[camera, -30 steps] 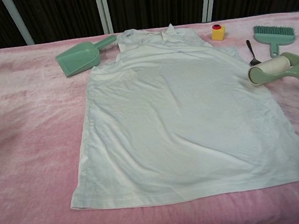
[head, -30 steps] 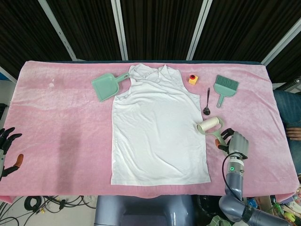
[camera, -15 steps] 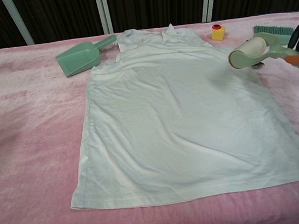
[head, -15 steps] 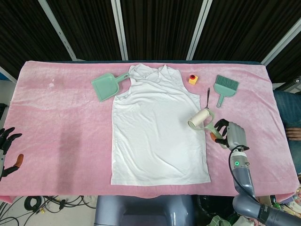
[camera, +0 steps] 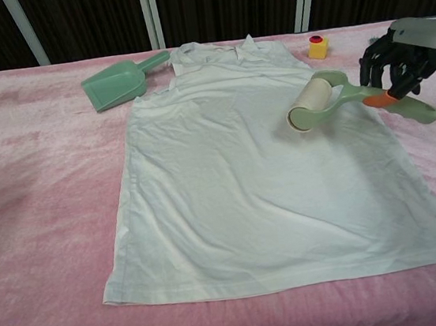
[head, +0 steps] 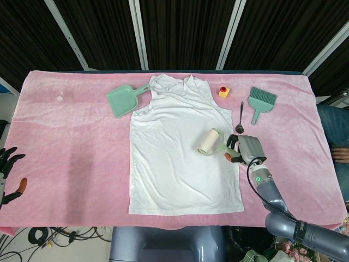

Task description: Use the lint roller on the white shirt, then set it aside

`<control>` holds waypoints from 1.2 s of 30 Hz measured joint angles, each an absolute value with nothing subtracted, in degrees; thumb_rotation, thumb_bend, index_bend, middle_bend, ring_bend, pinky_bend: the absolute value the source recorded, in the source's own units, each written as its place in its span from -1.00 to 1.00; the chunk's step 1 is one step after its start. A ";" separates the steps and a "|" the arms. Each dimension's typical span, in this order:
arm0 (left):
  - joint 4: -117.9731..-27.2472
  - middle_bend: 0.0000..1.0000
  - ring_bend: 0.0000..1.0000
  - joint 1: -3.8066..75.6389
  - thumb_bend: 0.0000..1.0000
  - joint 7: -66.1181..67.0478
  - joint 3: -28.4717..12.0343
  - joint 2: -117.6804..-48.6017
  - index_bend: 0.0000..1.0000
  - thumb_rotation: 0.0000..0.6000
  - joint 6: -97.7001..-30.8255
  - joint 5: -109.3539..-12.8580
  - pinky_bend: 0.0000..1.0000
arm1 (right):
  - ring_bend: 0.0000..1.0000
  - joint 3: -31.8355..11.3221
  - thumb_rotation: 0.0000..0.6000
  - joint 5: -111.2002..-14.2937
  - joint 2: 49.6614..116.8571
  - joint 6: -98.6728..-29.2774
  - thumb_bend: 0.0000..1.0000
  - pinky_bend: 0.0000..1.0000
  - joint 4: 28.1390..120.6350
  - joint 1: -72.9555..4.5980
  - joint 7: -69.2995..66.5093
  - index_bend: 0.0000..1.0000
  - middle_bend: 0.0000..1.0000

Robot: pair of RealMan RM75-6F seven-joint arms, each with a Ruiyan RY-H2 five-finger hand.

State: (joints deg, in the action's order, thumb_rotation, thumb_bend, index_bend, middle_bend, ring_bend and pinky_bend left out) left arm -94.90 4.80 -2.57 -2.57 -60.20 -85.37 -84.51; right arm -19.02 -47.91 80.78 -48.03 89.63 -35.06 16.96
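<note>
A white sleeveless shirt [head: 180, 153] [camera: 260, 182] lies flat in the middle of the pink cloth. My right hand [head: 244, 149] [camera: 398, 60] grips the green handle of the lint roller [head: 209, 142] [camera: 311, 107]. The roller's white drum hangs a little above the shirt's right half, its shadow falling on the fabric. My left hand [head: 7, 169] shows only at the far left edge of the head view, off the table, fingers spread and holding nothing.
A green dustpan [head: 123, 100] [camera: 119, 83] lies by the shirt's left shoulder. A small yellow and red block [head: 223, 91] [camera: 317, 46], a dark spoon [head: 240, 121] and a green brush [head: 260, 101] lie to the right of the shirt.
My right hand has lifted the lint roller from the cloth beside the shirt and carried it leftward and up, so the drum is now over the shirt.
</note>
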 measured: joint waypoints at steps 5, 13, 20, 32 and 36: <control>-94.85 -0.83 -1.00 4.84 -0.17 -2.78 -2.61 -60.15 -0.60 1.00 -85.28 -84.55 -0.97 | 0.40 -17.35 1.00 -46.25 81.59 -46.35 0.28 0.29 88.58 -37.02 18.15 0.51 0.33; -94.86 -0.83 -1.00 4.84 -0.17 -2.93 -2.67 -60.08 -0.60 1.00 -85.21 -84.52 -0.97 | 0.40 -16.59 1.00 -44.28 83.85 -45.79 0.29 0.29 86.81 -39.40 18.74 0.51 0.33; -94.85 -0.83 -1.00 4.88 -0.17 -2.78 -2.62 -60.08 -0.60 1.00 -85.05 -84.63 -0.97 | 0.41 -16.32 1.00 -42.44 85.89 -45.22 0.29 0.29 84.78 -42.09 19.71 0.51 0.34; -94.79 -0.83 -1.00 4.87 -0.17 -2.89 -2.64 -60.03 -0.60 1.00 -85.02 -84.77 -0.97 | 0.41 -16.99 1.00 -38.74 90.17 -45.47 0.30 0.29 82.86 -48.03 21.62 0.51 0.34; -94.65 -0.83 -1.00 4.82 -0.17 -3.07 -2.66 -59.96 -0.60 1.00 -85.05 -84.77 -0.97 | 0.41 -17.19 1.00 -36.71 92.06 -45.15 0.30 0.29 80.96 -50.42 22.46 0.51 0.34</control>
State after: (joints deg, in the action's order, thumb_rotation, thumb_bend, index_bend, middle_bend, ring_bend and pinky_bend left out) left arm -94.65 4.82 -3.07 -2.66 -59.96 -85.05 -84.77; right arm -17.19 -36.71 92.06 -45.15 80.96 -50.42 22.46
